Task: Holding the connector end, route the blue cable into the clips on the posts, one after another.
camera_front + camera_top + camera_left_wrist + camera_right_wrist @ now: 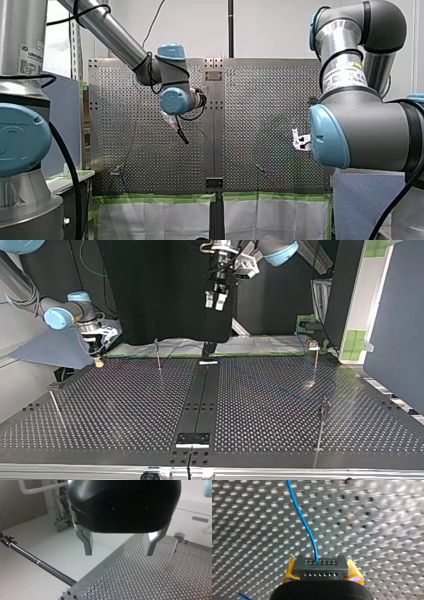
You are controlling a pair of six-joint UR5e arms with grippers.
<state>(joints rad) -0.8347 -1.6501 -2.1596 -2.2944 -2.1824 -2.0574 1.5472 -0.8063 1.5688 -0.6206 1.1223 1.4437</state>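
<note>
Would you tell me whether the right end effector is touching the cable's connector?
Touching. The right wrist view shows the connector clamped between the right end effector's yellow pads, with no gap at either side.

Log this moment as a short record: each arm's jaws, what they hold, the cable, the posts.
right jaws: shut on the connector, yellow pads on either side of it
left jaws: open, empty, raised above the perforated table
blue cable: leaves the connector and runs out over the table
post: beside the left jaws, no cable seen on it
clips filled: cannot tell
</note>
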